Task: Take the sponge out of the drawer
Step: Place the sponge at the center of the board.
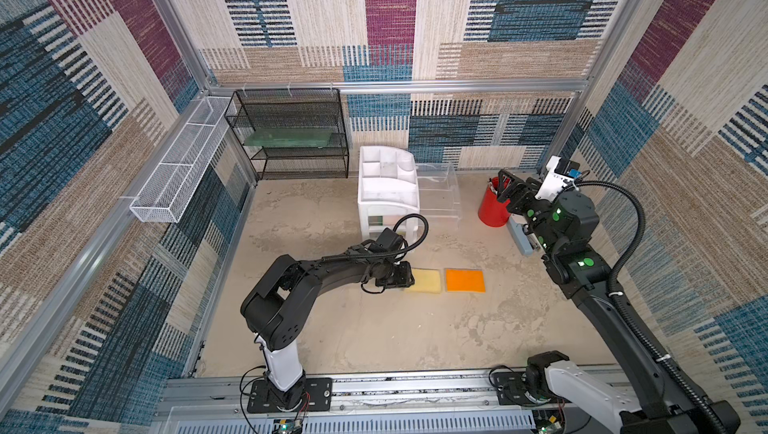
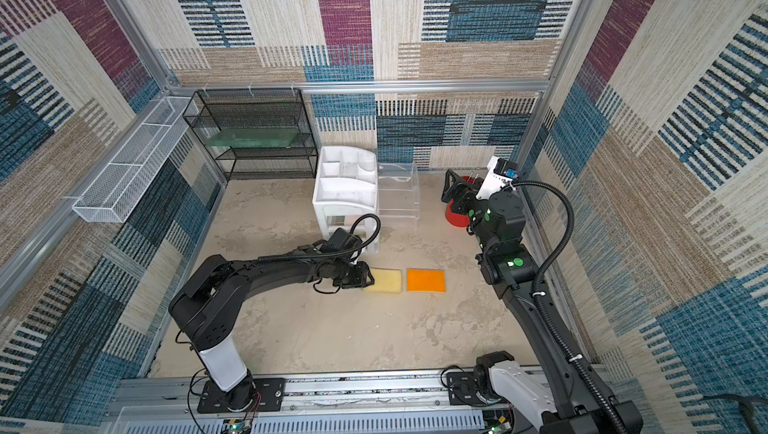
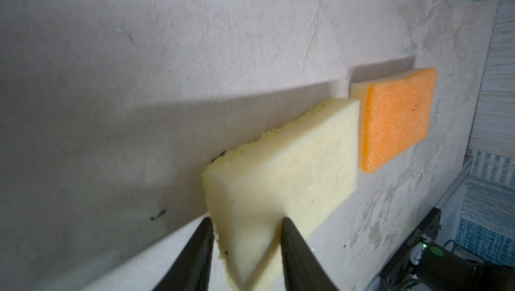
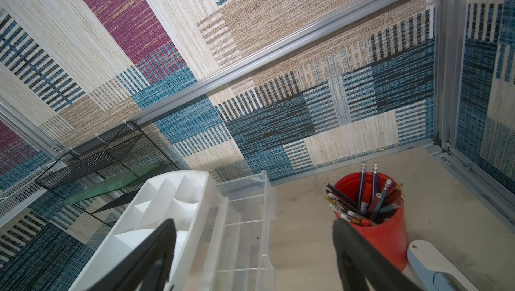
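The left gripper (image 3: pixel 246 221) straddles the yellow sponge (image 3: pixel 281 169) on the table (image 1: pixel 374 336), its parted fingers apparently releasing it, while the right gripper (image 4: pixel 253 227) hangs empty, jaws wide.

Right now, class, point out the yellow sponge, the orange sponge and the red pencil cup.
yellow sponge (image 3: pixel 278 175): left wrist view, top face.
orange sponge (image 1: pixel 465 280): a top view, top face.
red pencil cup (image 4: pixel 384 236): right wrist view, side wall.

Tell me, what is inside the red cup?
The red cup holds pencils standing upright, erasers and tips up. Its bottom is hidden by them, and the right gripper's finger covers part of its rim.
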`<state>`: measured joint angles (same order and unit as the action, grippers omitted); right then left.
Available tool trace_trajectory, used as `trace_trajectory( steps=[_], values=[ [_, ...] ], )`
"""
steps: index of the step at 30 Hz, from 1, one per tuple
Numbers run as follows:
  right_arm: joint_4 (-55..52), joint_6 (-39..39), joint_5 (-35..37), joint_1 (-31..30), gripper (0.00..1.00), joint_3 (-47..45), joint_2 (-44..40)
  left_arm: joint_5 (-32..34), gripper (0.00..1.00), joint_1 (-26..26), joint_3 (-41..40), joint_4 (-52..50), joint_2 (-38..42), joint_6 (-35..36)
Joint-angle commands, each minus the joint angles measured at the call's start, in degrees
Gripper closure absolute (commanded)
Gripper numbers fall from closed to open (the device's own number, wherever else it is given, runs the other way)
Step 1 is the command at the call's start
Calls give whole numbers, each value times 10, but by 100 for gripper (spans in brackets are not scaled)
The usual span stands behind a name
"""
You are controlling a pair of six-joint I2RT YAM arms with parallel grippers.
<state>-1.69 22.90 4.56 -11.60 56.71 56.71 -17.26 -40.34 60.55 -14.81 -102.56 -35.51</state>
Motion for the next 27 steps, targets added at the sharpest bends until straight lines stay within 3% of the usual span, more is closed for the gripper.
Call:
trace_trajectory(
  steps=[1,8,15,23,27],
  values=[
    [-6,-1,6,0,11,0,0,18,55,-1,4,-16,8,14],
    [-5,-1,5,0,11,-1,0,26,52,-1,3,-21,16,14],
    [-6,-2,6,1,11,-1,1,23,41,-3,8,-23,11,17],
    [-7,-4,7,1,11,-1,2,40,41,-5,11,-37,26,23],
    [-9,-7,8,0,11,2,8,32,41,-8,8,-42,84,58]
  ],
)
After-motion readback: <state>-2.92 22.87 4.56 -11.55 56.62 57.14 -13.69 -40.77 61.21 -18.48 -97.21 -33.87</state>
